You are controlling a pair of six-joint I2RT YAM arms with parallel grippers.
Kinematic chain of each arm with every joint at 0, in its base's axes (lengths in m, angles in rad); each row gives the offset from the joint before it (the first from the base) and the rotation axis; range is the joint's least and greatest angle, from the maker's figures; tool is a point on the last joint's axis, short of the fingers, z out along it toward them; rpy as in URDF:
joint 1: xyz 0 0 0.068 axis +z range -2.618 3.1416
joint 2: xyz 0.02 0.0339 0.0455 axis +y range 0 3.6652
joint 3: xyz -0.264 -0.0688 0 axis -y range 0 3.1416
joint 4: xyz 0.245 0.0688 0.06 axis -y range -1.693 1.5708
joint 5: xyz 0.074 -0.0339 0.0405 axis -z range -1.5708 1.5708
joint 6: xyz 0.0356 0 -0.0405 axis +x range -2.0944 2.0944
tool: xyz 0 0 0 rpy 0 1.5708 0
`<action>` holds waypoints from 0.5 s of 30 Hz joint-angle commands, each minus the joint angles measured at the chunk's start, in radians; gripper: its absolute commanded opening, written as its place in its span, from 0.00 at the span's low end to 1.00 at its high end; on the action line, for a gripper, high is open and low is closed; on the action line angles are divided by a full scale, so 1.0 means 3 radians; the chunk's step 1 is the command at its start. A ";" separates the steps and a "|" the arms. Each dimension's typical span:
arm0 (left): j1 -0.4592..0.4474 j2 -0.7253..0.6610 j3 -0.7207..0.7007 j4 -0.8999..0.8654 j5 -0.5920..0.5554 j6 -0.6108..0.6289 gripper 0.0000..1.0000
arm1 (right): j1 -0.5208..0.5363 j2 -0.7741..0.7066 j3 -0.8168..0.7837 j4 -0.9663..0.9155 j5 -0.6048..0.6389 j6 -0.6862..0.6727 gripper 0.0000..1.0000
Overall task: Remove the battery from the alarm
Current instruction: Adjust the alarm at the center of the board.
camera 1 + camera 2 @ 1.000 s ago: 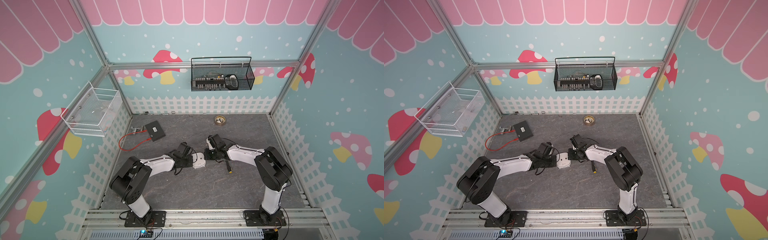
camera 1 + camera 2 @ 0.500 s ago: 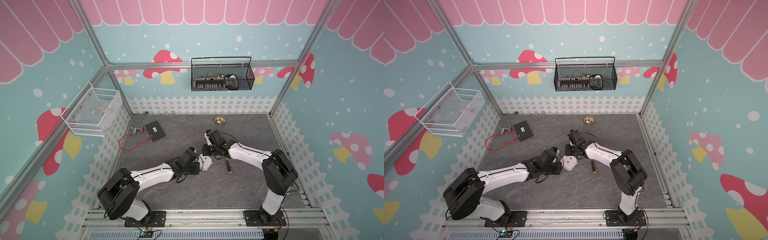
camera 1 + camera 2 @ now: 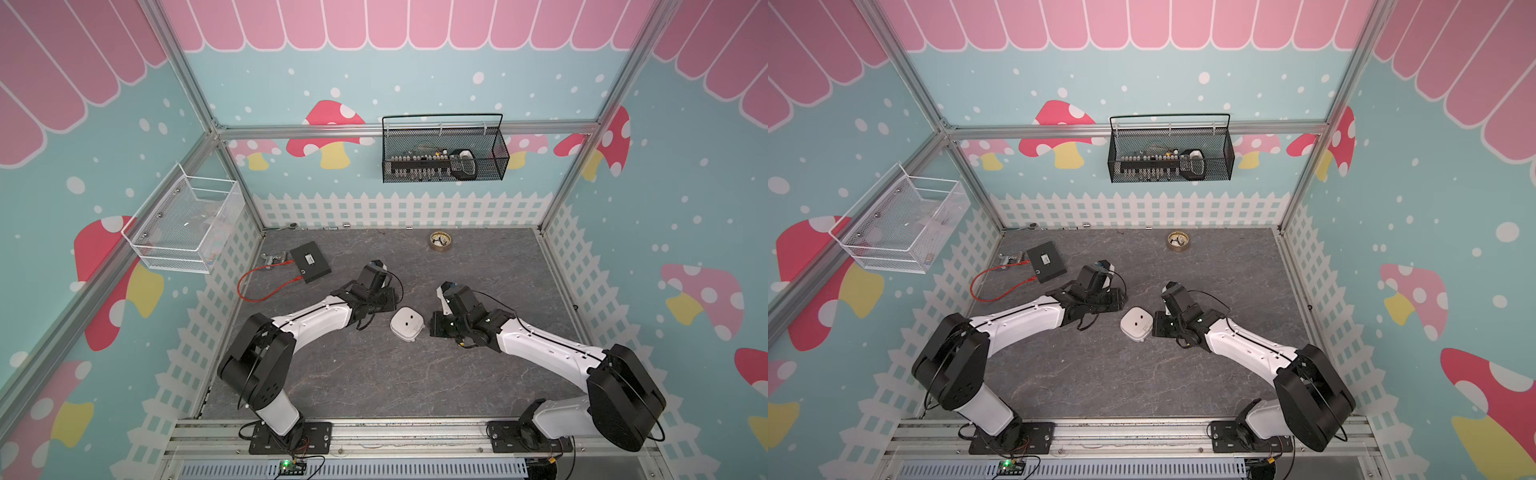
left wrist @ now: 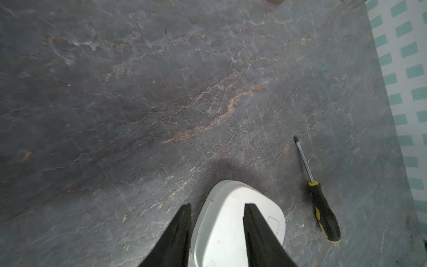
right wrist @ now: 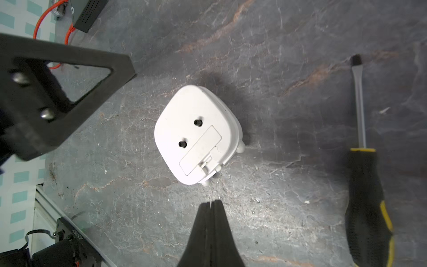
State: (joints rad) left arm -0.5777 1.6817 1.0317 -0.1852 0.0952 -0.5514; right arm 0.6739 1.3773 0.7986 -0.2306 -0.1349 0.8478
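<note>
Top views high, looking down on whole table (image 3: 374, 374); wrist views close, both sharing alarm (image 5: 196, 136) (left's apparently motion-blurred).

A dark grey bench (image 3: 374, 374) with pale and rust-coloured veining is seen in both top views, evenly lit. It is enclosed on three sides by teal walls (image 3: 415, 83) dotted white, on which red and pink mushrooms (image 3: 328, 124) are printed. A pink scalloped band (image 3: 374, 25) is run along the top, a white picket fence print (image 3: 395, 210) along the foot. Aluminium posts (image 3: 183, 70) are set at the corners. A black wire basket (image 3: 494, 166) is hung on the back wall, a white mesh basket (image 3: 174, 232) on the left one. A metal rail (image 3: 395, 432) is laid along the front edge.
</note>
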 commanded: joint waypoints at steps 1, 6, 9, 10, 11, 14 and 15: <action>0.0012 0.0175 0.0136 0.0117 0.0243 0.0078 0.42 | 0.0004 -0.0005 -0.0059 0.0147 -0.0067 0.0128 0.05; 0.0009 0.0329 0.0119 0.0171 0.0411 0.0078 0.42 | 0.0004 0.0280 -0.0085 0.0238 -0.0043 0.0100 0.03; 0.0011 0.0295 0.0041 0.0192 0.0410 0.0079 0.42 | 0.0006 0.0506 -0.0049 0.0263 -0.0017 0.0054 0.01; 0.0010 0.0274 0.0017 0.0190 0.0414 0.0076 0.42 | 0.0004 0.0563 -0.0040 0.0262 -0.0011 0.0048 0.01; 0.0013 0.0249 -0.0013 0.0198 0.0428 0.0079 0.42 | 0.0005 0.0628 -0.0034 0.0276 -0.0011 0.0038 0.01; 0.0012 0.0193 -0.0095 0.0209 0.0464 0.0079 0.42 | 0.0005 0.0750 -0.0024 0.0338 -0.0005 0.0032 0.01; 0.0008 0.0188 -0.0119 0.0218 0.0465 0.0079 0.42 | 0.0006 0.0783 -0.0008 0.0344 0.0010 0.0025 0.01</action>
State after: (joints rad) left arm -0.5777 1.7706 1.0233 -0.1349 0.2111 -0.5415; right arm 0.6743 1.5940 0.7891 -0.1532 -0.1471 0.8680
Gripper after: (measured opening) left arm 0.418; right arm 0.047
